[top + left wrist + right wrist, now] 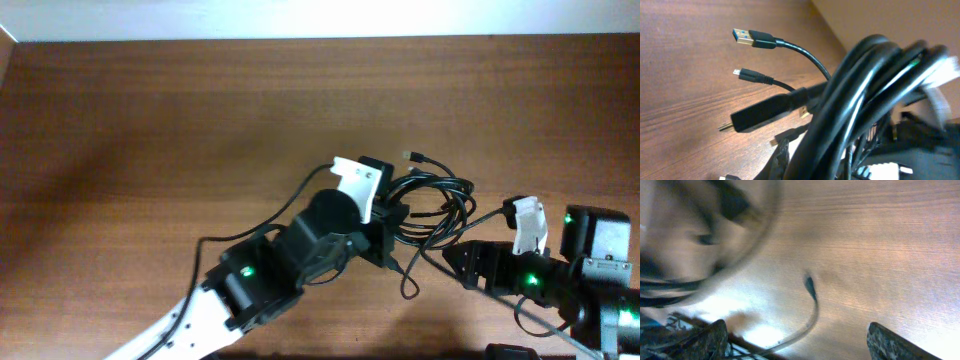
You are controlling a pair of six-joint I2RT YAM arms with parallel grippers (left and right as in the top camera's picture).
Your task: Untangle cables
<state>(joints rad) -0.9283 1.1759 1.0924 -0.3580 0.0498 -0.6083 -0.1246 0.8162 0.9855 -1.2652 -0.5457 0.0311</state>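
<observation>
The cables (440, 205) are a tangled bunch of thin black cords at mid table, with two plugs (410, 155) sticking out at the far side. My left gripper (392, 225) is shut on the left side of the bunch. In the left wrist view the bunch (860, 100) fills the right half and runs through the jaws (810, 160). A blue USB plug (747, 37), a small plug (742, 74) and a wide flat plug (760, 115) stick out to the left. My right gripper (455, 258) is open just right of the bunch. A loose cable end (810, 285) hangs beyond its fingertips (800, 345).
The brown wooden table (150, 120) runs to a white wall at the far edge. The left arm (260, 275) comes in from the bottom left and the right arm (580, 270) from the bottom right. A thicker black arm wire (250, 225) curves beside the left arm.
</observation>
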